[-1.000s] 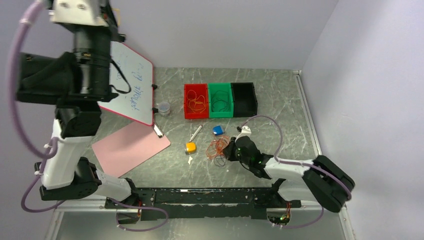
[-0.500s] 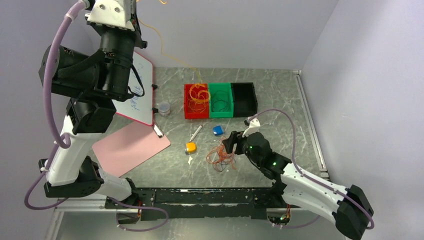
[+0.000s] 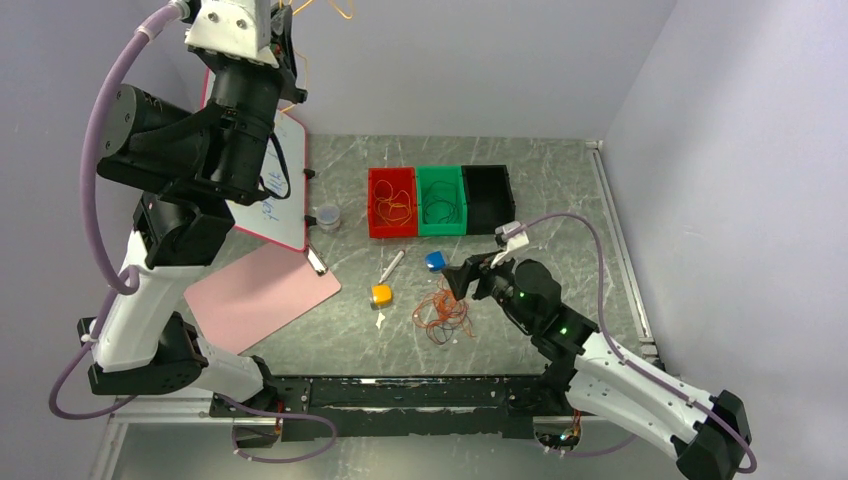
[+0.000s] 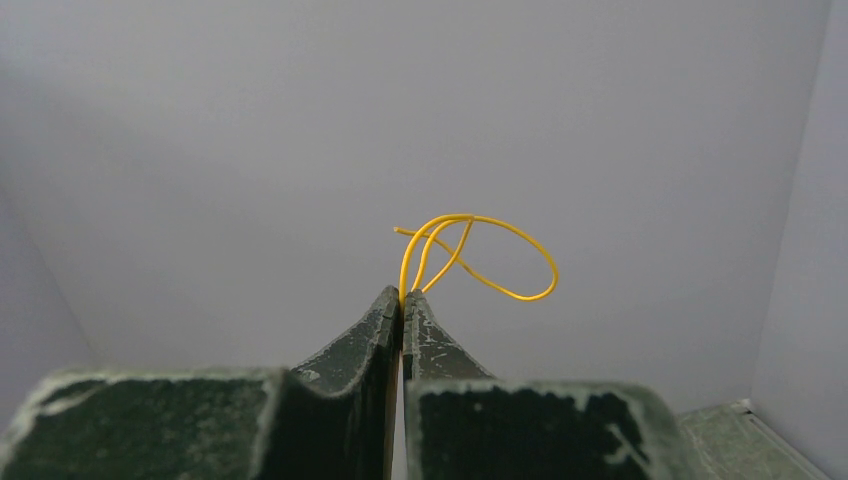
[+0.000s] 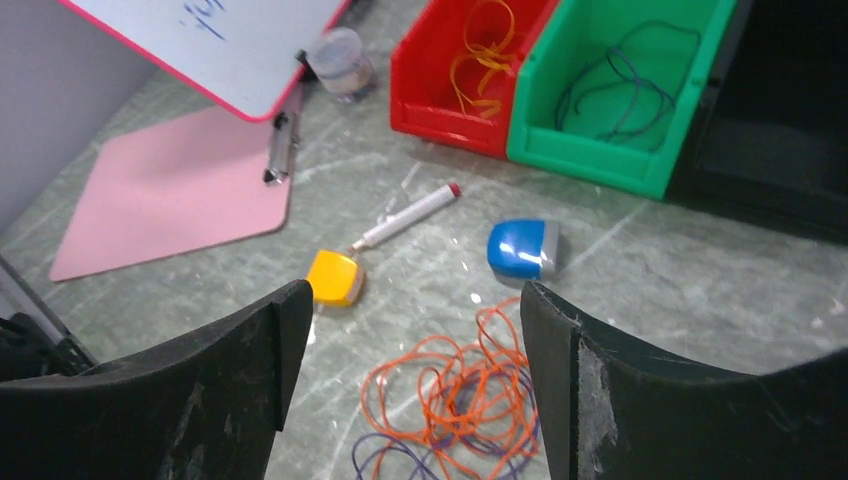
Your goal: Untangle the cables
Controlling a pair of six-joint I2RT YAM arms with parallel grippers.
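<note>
A tangle of orange and purple cables (image 3: 440, 311) lies on the table in front of the bins. My right gripper (image 3: 463, 276) hovers just right of it, open and holding nothing. In the right wrist view the tangle (image 5: 478, 392) lies between and below the spread fingers of the right gripper (image 5: 415, 300). My left gripper (image 3: 272, 12) is raised high at the top left, shut on a thin yellow cable (image 3: 322, 8). In the left wrist view that cable (image 4: 452, 216) loops out above the closed tips of the left gripper (image 4: 403, 297).
A red bin (image 3: 373, 205) holds yellow-orange cable, a green bin (image 3: 422, 205) holds dark cable, and a black bin (image 3: 490, 198) stands beside them. A blue block (image 3: 435, 260) lies behind the tangle, and a yellow block (image 3: 381, 294), marker (image 3: 391, 265), small jar (image 3: 326, 215), whiteboard (image 3: 285, 190) and pink sheet (image 3: 262, 295) lie left of it.
The right gripper has opened and pulled up and back from the tangle. The left arm has lowered the yellow cable slightly.
</note>
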